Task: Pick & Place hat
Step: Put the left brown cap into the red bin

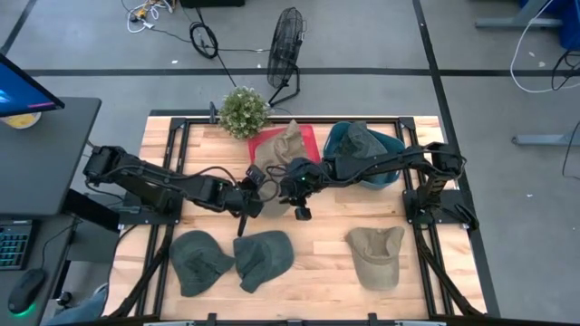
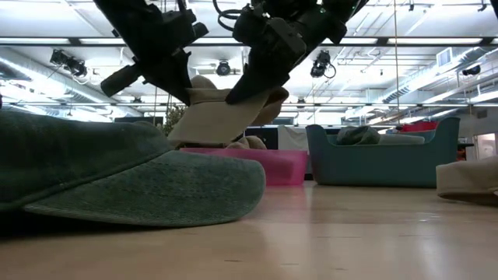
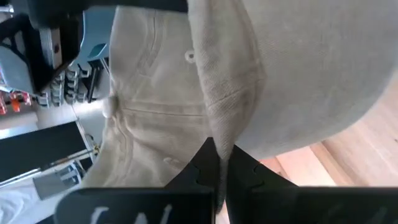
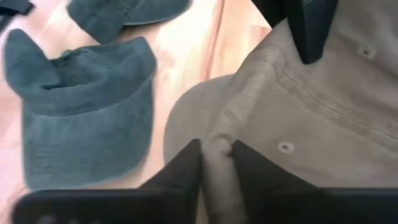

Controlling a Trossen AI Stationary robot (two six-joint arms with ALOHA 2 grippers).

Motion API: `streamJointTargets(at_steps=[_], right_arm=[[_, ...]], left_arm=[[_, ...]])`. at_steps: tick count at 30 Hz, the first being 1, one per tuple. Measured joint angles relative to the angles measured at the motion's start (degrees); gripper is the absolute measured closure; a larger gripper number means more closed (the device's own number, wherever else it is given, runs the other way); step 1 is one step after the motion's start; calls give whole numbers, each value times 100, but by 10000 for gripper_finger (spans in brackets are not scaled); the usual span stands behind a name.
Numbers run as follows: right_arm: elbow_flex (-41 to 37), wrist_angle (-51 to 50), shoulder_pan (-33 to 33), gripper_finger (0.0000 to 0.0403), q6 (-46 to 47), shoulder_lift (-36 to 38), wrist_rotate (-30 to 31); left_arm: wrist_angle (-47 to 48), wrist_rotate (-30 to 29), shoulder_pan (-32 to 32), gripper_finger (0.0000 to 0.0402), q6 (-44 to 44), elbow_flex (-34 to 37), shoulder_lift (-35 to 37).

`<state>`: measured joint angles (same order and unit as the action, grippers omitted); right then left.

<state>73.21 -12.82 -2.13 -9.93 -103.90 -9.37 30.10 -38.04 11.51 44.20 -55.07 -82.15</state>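
Observation:
A beige hat point(image 1: 279, 149) hangs between my two grippers over the pink tray point(image 1: 310, 136), and it also shows in the low view point(image 2: 214, 117). My left gripper point(image 1: 253, 193) is shut on the hat's left near side. My right gripper point(image 1: 292, 187) is shut on its right near side. Whether the hat's far part rests in the tray cannot be told. Two green hats point(image 1: 199, 261) point(image 1: 265, 258) and a second beige hat point(image 1: 376, 255) lie on the table near its front edge. My left gripper pinches a raised fold of the beige hat point(image 3: 219, 134) between its two fingers, where the crown meets the brim. The fingers slant down onto it from the table's left. The hat hangs tilted below them. My right gripper pinches a fold of the hat's crown point(image 4: 214, 144) between its two fingers, close to the brim and to an eyelet point(image 4: 285, 147). The fingers slant down from the table's right. The near part of the hat is lifted clear of the table point(image 2: 233, 109).
A teal bin point(image 1: 391, 172) with a green hat point(image 1: 361, 140) in it stands right of the pink tray. A potted plant point(image 1: 243, 110) stands at the table's far edge. A fan point(image 1: 285, 54) and cables lie on the floor beyond. A desk with a monitor point(image 1: 23, 91) is on the left.

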Motion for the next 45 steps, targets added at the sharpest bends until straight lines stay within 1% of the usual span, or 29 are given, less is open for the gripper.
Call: streamJointTargets(at_steps=[2, 3, 5, 7, 9, 13, 18, 21, 24, 26, 28, 32, 36, 37, 41, 45], right_arm=[[0, -6, -16, 362, -99, 0, 49], [-1, -19, -22, 378, -110, 0, 52], [-2, -31, -22, 390, -125, 0, 60], [-2, -40, -23, 387, -90, 0, 57], [-4, -59, -22, 380, -36, 0, 74], [-4, -152, -23, 386, 266, 0, 130], [-4, -159, -24, 391, 656, 0, 148], [-5, -173, -4, 387, 821, 10, 508], [-11, -202, 2, 388, 820, 91, 1008], [-11, -178, -16, 388, 800, 194, 1339], [-11, -66, -55, 387, 797, 341, 1563], [-11, 223, -141, 385, 746, 631, 1857], [-2, 433, -306, 386, 801, 733, 2556], [-2, 384, -390, 386, 884, 720, 2650], [-7, 316, -660, 386, 1420, 444, 2656], [-7, 535, -859, 386, 1628, 81, 2612]], left_arm=[[0, -16, -3, 392, -203, 0, 0], [-7, -31, -5, 392, -464, 0, 0], [-16, -14, -27, 388, -1168, 0, 0], [-21, 9, -63, 380, -1798, 0, 0], [-37, 23, -90, 368, -2133, 0, 0], [-91, 35, -148, 332, -2360, 0, 2], [-183, -7, -184, 271, -2972, 0, 7], [-275, -367, -92, 232, -3172, -4, 7], [-239, -1085, 42, 202, -3625, -96, 7], [-202, -1481, 124, 191, -3926, -163, 20], [-142, -1591, 174, 187, -4143, -196, 84], [-145, -1604, 198, 191, -4577, -236, 174], [-150, -1605, 142, 198, -4946, -238, 220], [-140, -1603, 140, 199, -4975, -236, 219], [-144, -1605, 116, 199, -5007, -236, 216], [-148, -1602, 74, 200, -5084, -236, 216]])
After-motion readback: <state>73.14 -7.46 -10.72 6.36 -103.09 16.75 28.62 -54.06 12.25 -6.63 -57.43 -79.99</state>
